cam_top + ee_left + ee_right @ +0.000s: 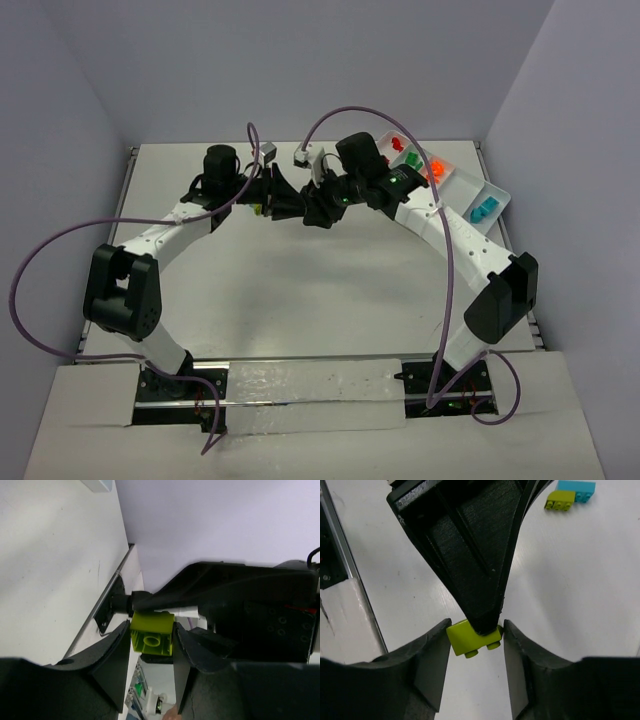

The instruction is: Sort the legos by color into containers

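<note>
Past mid-table, over the white tabletop [330, 290]: a small yellow-green plastic brick [151, 636], clamped between the black fingers of the left gripper [152, 642]. The right gripper [474, 647] is closing on it too, one finger on each side. Nearby on the table, a loose cyan brick [576, 491] joined to a second yellow-green brick [559, 501]. At far right, the white compartmented plastic tray [500, 200], with red bricks [408, 158], orange bricks [432, 170] and cyan bricks [484, 210] in separate compartments.
</note>
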You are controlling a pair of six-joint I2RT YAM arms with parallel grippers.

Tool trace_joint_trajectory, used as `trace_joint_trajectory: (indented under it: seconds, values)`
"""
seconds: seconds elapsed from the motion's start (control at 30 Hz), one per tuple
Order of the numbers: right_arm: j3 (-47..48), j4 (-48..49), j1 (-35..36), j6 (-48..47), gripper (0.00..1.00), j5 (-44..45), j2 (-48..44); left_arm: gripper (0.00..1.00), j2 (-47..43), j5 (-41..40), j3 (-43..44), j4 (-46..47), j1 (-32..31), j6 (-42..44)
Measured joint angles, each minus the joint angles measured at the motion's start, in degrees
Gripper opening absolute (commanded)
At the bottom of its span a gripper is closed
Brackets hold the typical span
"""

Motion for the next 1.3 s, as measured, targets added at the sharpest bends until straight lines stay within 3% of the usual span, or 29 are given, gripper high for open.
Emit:
trace_joint_trajectory:
  seconds: [0.13,0.17,0.33,0.57,0.7,0.87,0.93,1.1,1.3]
  values:
    - [0.0,0.2,0.0,-0.5,0.26,0.0,0.0,0.07,0.0,0.1,-0.8,1.5,0.2,-1.3]
    - [0.0,0.2,0.1,-0.6,0.17,0.0,0.0,0.21,0.0,0.1,-0.9,1.7,0.2,-1.6]
    - [-0.7,0.8,0.1,-0.9,0.08,0.2,-0.4,0.84,-0.1,0.0,-1.1,2.0,0.8,-1.1]
    - [-5.6,0.9,-5.1,-1.0,0.07,-0.4,-4.9,0.91,-0.2,-5.3,1.7,-6.5,9.1,7.6]
    - [-8.3,0.7,-15.8,-2.2,0.06,-0.2,-6.6,0.91,-0.8,-15.8,5.5,-14.5,13.3,16.9]
    - [-10.1,-0.6,-30.8,-5.8,0.05,2.7,-5.4,0.92,-5.1,-27.8,5.7,-20.2,13.0,29.8]
    - [-10.2,-1.1,-35.1,-7.6,0.04,3.6,-3.9,0.99,-6.9,-30.0,5.7,-21.8,12.8,35.7]
    - [-10.1,-1.4,-41.8,-11.2,0.03,6.0,2.5,0.99,-9.7,-32.2,5.3,-24.2,12.7,45.9]
    - [-7.5,-0.8,-44.4,-11.4,0.05,10.2,14.0,0.99,-9.5,-33.6,5.3,-27.1,12.6,51.0]
